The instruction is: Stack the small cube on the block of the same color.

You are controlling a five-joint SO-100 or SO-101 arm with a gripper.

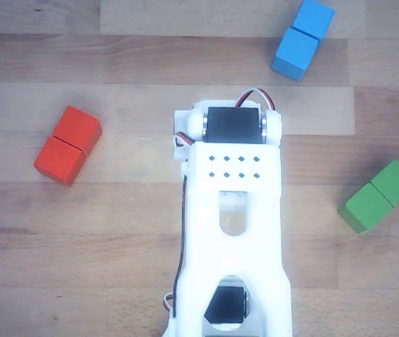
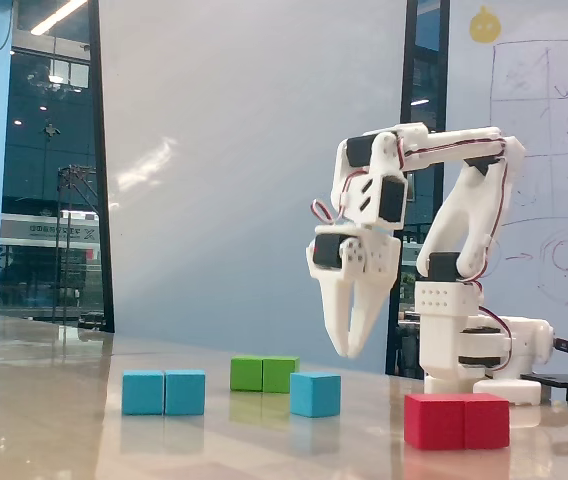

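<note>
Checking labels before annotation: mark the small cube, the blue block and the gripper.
small cube (image 2: 315, 394), fixed view, front face.
blue block (image 2: 164, 392), fixed view, seam on front face.
gripper (image 2: 346, 349), fixed view, between fingertips.

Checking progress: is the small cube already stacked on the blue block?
No, in the fixed view the small cube sits on the table, apart from the blue block.
</note>
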